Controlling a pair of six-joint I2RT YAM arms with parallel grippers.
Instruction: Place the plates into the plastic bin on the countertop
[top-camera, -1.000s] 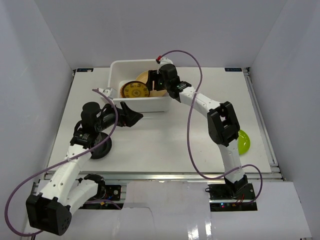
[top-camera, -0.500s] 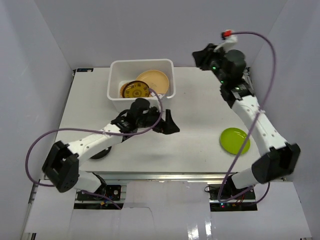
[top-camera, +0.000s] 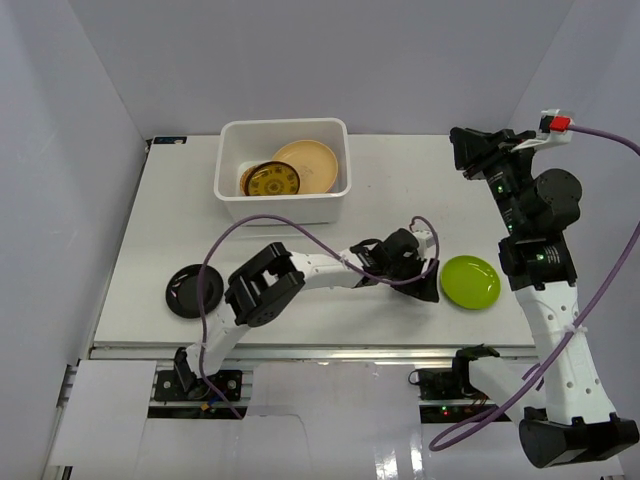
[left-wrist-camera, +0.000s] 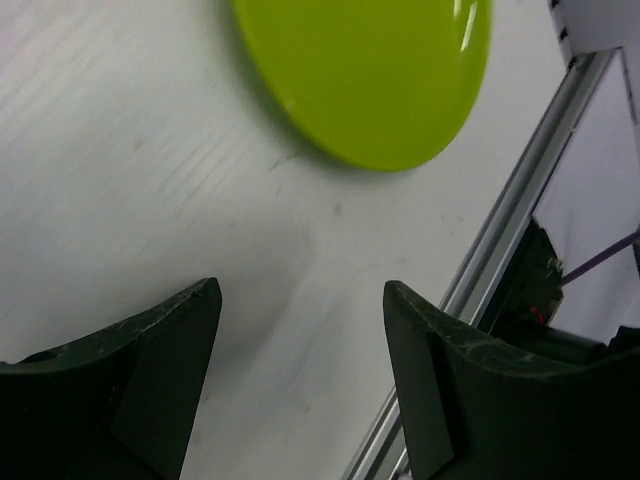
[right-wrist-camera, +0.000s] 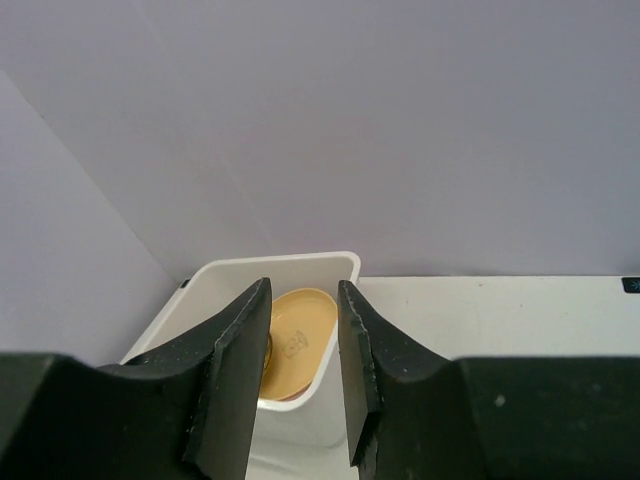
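Observation:
The white plastic bin (top-camera: 281, 208) stands at the back of the countertop (top-camera: 400, 180). Inside it lie a tan plate (top-camera: 308, 163) and a patterned yellow-brown plate (top-camera: 270, 181). A lime green plate (top-camera: 470, 281) lies flat at the front right, and a black plate (top-camera: 190, 292) at the front left. My left gripper (top-camera: 429, 284) hovers low just left of the lime plate (left-wrist-camera: 370, 70), open with nothing between its fingers (left-wrist-camera: 150, 370). My right gripper (top-camera: 468, 152) is raised at the back right, facing the bin (right-wrist-camera: 250, 266), its jaws narrowly apart and empty.
A metal edge rail (left-wrist-camera: 510, 220) runs close beside the lime plate. The left arm's purple cable (top-camera: 300, 228) loops over the middle of the countertop. Grey walls enclose the back and both sides.
The left arm has stretched right across the countertop to the lime plate, jaws narrowing slightly. The right arm has swung from the bin up to the back right, its jaws narrowing.

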